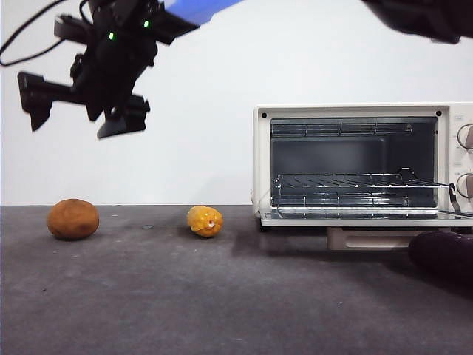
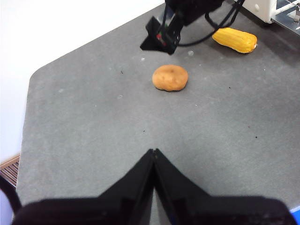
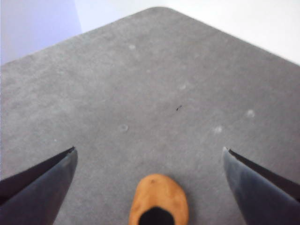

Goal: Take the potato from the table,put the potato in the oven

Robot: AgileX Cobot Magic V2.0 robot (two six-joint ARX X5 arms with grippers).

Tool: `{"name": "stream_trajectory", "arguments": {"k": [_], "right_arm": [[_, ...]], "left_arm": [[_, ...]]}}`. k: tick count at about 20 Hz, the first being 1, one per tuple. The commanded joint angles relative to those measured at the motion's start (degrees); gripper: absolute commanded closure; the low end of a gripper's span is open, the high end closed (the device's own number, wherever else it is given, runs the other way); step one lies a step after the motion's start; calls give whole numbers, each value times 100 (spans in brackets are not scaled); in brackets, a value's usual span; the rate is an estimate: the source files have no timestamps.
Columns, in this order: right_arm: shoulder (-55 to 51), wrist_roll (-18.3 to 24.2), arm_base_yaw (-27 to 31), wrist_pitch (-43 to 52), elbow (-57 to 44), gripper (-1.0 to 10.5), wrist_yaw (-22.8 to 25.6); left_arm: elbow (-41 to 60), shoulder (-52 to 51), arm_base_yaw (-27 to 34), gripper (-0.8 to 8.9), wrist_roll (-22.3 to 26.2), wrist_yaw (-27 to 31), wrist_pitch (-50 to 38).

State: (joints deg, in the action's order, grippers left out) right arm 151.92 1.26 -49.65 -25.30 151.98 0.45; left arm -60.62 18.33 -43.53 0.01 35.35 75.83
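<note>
The potato (image 1: 73,219) sat alone on the bench (image 1: 222,296), well away from its rounded far corner, bare grey all round. The right tool (image 1: 74,103) hung above it, spread wide, empty. The left tool (image 2: 153,152) was pinched closed, well back. The oven (image 1: 355,163) stood open.

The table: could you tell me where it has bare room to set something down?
The table is bare across its near front, and between the potato and the yellow lump. It is crowded by the oven, where a dark purple vegetable lies.
</note>
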Motion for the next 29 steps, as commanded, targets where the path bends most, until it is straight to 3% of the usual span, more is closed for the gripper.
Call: {"name": "stream_trajectory", "arguments": {"k": [1, 8, 13, 29], "right_arm": [[332, -306, -26, -55, -42, 304, 0], [592, -487, -37, -160, -42, 274, -39], [719, -566, -35, -192, -42, 94, -37], [1016, -778, -72, 17, -44, 96, -144]], "left_arm": [[24, -39, -7, 822, 61, 31, -24], [24, -37, -7, 822, 59, 13, -24], [24, -37, -7, 822, 61, 15, -24], [24, -37, -9, 822, 68, 17, -24]]}}
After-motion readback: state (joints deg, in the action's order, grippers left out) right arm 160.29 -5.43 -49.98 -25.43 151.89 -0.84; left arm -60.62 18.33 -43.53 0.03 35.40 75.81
